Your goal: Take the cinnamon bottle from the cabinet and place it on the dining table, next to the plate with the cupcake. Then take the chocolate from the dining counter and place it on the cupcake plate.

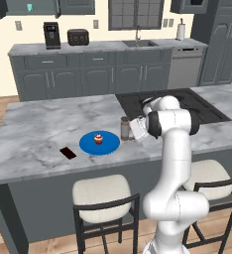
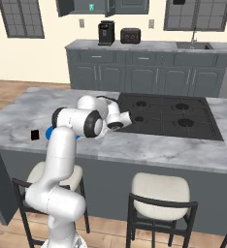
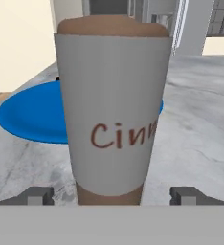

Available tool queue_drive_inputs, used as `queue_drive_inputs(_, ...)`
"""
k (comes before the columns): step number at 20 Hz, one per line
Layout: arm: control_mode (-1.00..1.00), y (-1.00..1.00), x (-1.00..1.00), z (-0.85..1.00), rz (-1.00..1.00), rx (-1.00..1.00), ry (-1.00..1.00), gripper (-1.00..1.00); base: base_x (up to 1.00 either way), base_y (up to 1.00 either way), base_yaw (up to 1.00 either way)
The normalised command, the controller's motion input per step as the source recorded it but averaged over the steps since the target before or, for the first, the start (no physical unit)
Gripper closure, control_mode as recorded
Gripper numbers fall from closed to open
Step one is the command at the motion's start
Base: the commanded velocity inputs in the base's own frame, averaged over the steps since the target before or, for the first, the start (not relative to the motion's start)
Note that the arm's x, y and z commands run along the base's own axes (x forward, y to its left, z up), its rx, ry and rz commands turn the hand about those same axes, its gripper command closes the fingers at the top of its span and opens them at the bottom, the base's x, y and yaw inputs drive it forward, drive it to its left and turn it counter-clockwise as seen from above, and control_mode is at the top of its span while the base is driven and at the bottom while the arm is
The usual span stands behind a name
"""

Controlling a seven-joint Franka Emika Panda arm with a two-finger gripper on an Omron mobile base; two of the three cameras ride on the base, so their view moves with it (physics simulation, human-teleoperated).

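The cinnamon bottle [image 1: 124,128] stands upright on the marble dining table [image 1: 33,129], just right of the blue plate [image 1: 88,145] that holds the cupcake [image 1: 98,139]. In the hand view the bottle [image 3: 113,110], white-labelled with brown powder, is close up with the plate [image 3: 32,115] behind it. My gripper [image 3: 114,195] is open around the bottle's base, each fingertip [image 3: 37,195] standing clear of its sides. From the left base view the gripper [image 1: 131,130] reaches in from the bottle's right. The chocolate [image 1: 68,153] lies flat left of the plate, near the front edge.
A black cooktop [image 1: 187,106] lies behind and right of the arm. Two stools [image 1: 103,196] stand under the table's front edge. The wall cabinet [image 1: 29,7] with a teal mug is far back, above the counter with a coffee machine [image 1: 51,34] and toaster [image 1: 78,36].
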Motion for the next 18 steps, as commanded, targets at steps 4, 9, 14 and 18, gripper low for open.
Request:
queue_drive_inputs(4,-1.0,-0.03,-0.09,0.01,0.0,0.0,0.0,-1.0,0.0,0.0,0.0)
queue_drive_inputs(9,-1.0,-0.12,-0.26,0.08,0.0,-0.02,0.0,-1.0,0.0,0.0,0.0)
queue_drive_inputs(14,-1.0,0.0,-0.44,0.12,-0.05,-0.19,-0.01,-1.0,0.0,0.0,0.0)
queue_drive_inputs(18,-1.0,0.0,-0.41,0.16,-0.1,-0.29,-0.1,-1.0,0.0,0.0,0.0)
